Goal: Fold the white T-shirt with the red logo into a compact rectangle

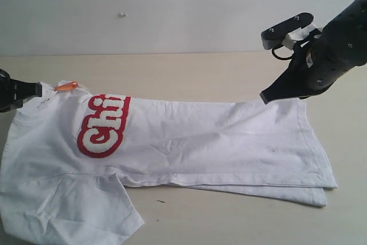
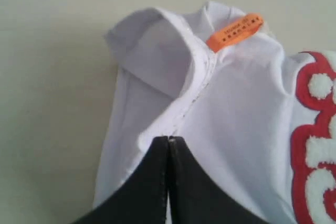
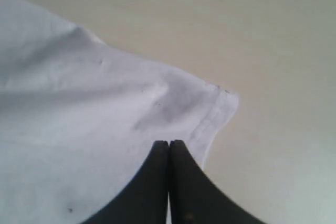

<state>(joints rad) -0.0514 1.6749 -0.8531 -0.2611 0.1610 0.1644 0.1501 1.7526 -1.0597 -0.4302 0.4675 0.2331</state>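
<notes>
I work over a pale beige tabletop [image 1: 189, 76], smooth and matte. It fills the exterior view from nine o'clock across to three o'clock and down to six. At twelve o'clock a plain grey-white wall [image 1: 172, 4] rises behind it, and the two meet in a straight, level line. On the wall, towards eleven o'clock, sits one small white speck [image 1: 122, 14]. Near six o'clock a tiny dark fleck [image 1: 161, 201] lies on the tabletop. The light is soft and even, and the shadows are faint. My left wrist camera shows the same beige surface [image 2: 52, 77], and my right wrist camera shows it [image 3: 273, 35] a little greyer.
</notes>
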